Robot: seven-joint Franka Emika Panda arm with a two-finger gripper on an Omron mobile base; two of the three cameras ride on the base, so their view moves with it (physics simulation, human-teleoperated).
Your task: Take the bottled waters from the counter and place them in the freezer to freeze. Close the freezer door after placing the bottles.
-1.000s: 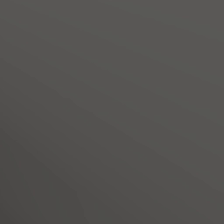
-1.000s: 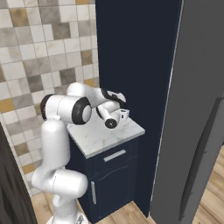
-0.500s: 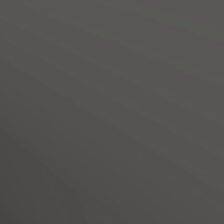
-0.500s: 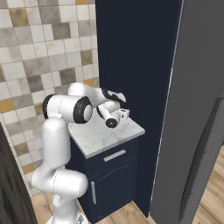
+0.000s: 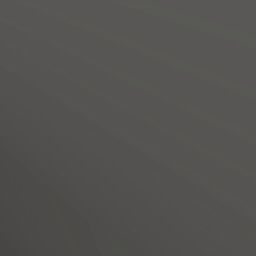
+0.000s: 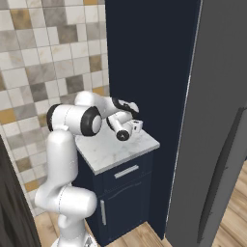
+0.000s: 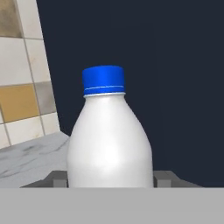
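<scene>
Now the step in hand is to take the whitish bottle (image 7: 110, 140) up from the counter (image 6: 112, 153). To do it well, I would lift it straight up first, so that its base leaves the marble cleanly, and keep it upright while the arm swings toward the freezer (image 6: 217, 120) on the right. The navy cabinet wall stands close behind the bottle, so the pull-away should go toward the robot, not sideways into that wall.

In the hand view the 2 fingertips (image 7: 54, 178) sit tight against both sides of the bottle's lower body, with no gap to see; the gripper (image 7: 110, 180) is closed on it. The bottle stands upright with its blue cap (image 7: 103, 80) on top, near the back of the counter by the navy cabinet wall.
</scene>
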